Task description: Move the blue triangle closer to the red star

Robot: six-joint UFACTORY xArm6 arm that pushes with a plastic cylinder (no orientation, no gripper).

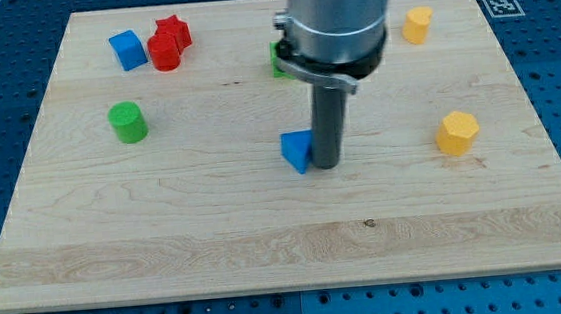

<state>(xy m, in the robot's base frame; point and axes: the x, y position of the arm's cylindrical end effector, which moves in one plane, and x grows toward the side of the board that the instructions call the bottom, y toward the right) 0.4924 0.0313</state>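
The blue triangle (297, 151) lies near the middle of the wooden board (215, 222). My tip (325, 163) stands right against the triangle's right side, touching it or nearly so. The red star (173, 31) sits at the view's top left, with a red cylinder (163, 54) touching its lower left side. The triangle is far to the right of and below the star.
A blue cube (128, 50) sits left of the red cylinder. A green cylinder (127, 122) stands at the left. A green block (279, 61) is mostly hidden behind the arm. A yellow block (417, 25) is at top right, a yellow hexagon (456, 132) at right.
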